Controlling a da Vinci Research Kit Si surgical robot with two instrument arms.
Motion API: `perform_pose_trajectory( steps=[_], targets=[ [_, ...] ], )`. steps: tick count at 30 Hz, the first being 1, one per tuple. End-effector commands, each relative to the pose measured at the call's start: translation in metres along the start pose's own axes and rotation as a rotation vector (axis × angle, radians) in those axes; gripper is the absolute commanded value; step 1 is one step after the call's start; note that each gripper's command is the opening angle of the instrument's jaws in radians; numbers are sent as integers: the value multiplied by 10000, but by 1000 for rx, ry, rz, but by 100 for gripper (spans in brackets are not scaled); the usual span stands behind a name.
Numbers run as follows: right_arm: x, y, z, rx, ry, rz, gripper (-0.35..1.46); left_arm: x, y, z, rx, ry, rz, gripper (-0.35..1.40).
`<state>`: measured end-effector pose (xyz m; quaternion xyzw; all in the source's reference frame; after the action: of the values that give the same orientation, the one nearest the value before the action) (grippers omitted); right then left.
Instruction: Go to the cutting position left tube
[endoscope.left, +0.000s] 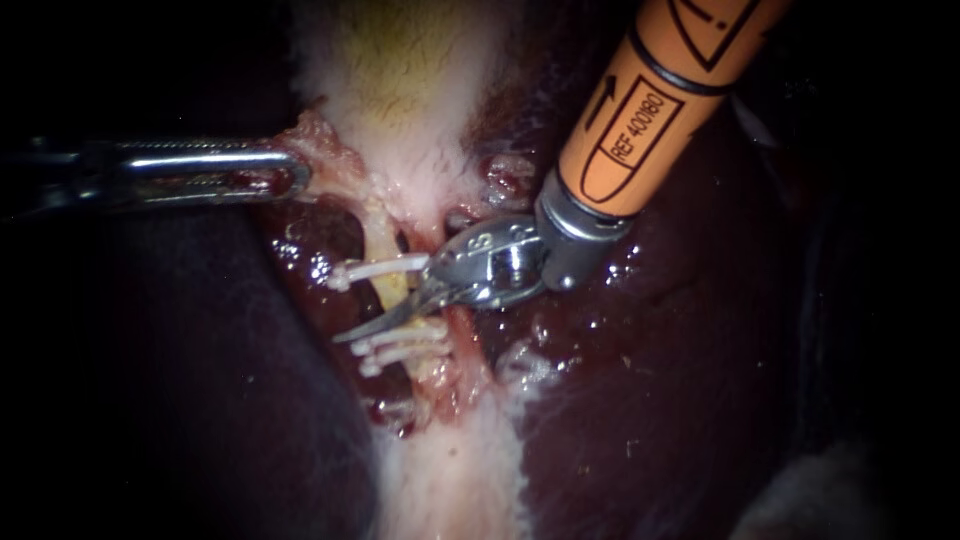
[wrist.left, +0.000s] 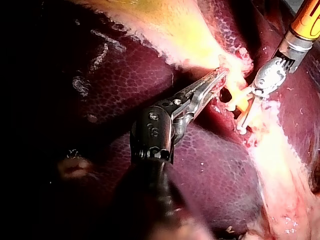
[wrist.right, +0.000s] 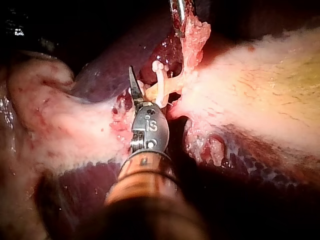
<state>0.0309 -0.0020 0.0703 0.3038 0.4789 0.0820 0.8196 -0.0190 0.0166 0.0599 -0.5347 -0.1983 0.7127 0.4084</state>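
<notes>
My left instrument comes in from the left edge of the endoscope view, and its jaws are clamped on pale tissue at the lower end of the gallbladder, upper centre. The yellowish left tube runs down mid-frame beside the dark liver, with one white clip above and a stack of clips below. My right instrument enters from the upper right, and its thin tip lies across that tube between the clips. I cannot tell whether it is open or closed.
</notes>
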Motion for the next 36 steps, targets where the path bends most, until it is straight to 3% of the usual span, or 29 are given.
perform_pose_trajectory(
  steps=[1, 10, 24, 36],
  targets=[
    [1, -3, 0, 12, 7, 6, 145, -1, -2, 0, 0, 0, -1, -35],
    [15, -26, 10, 108, 74, 32, 141, -1, -5, 0, -1, -1, 0, -35],
    [30, -22, 32, 119, 147, 69, 141, -1, -5, 1, -1, -1, -1, -35],
    [32, -29, 31, 125, 151, 73, 141, -1, -6, 1, -1, -1, -1, -35]
  ],
)
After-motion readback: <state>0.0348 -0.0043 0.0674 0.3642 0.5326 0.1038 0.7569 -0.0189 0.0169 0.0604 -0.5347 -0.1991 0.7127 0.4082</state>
